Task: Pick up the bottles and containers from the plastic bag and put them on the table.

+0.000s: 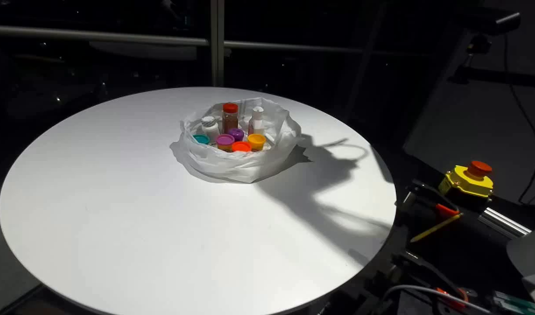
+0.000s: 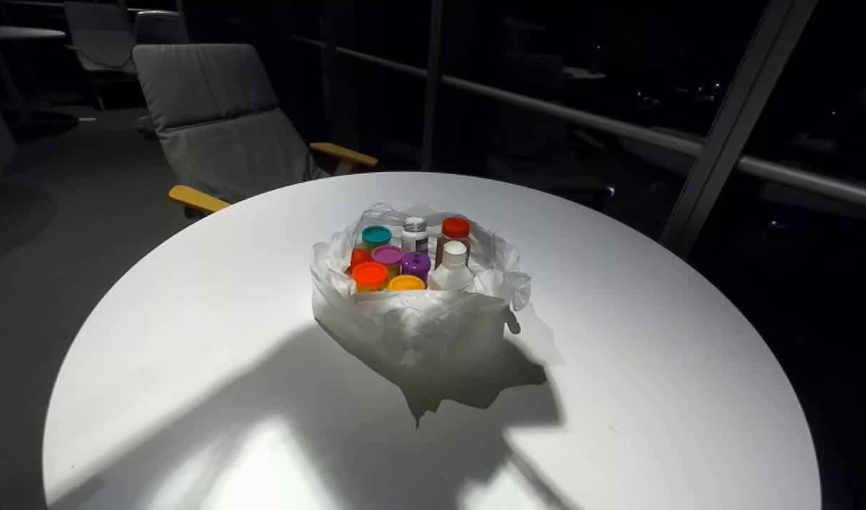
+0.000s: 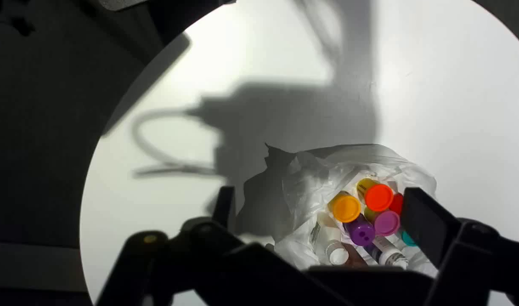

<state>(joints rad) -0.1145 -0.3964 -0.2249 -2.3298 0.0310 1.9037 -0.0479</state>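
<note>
One round white table takes up the middle of both exterior views, and the edge of a second white tabletop shows far back in an exterior view. One grey armchair with two wooden armrests stands just beyond the near table, and at least two more chairs are behind it. One broad shadow falls across the near table.

One white plastic bag sits on that table, its mouth open upward. The one gripper shows in the wrist view, its two jaws spread wide with nothing held between them; one jaw covers an edge of the bag there. On a black surface beside the table is one emergency-stop button, a red knob on a yellow box.

Nine things can be counted, all standing inside the bag. Three are bottles: one red-lidded jar with brown contents, one white-capped bottle and one white pill bottle. One is a purple container. Four are flat-lidded tubs: one orange-red, one yellow, one pinkish purple, one teal. The ninth is a red object, too hidden among the tubs to identify.
</note>
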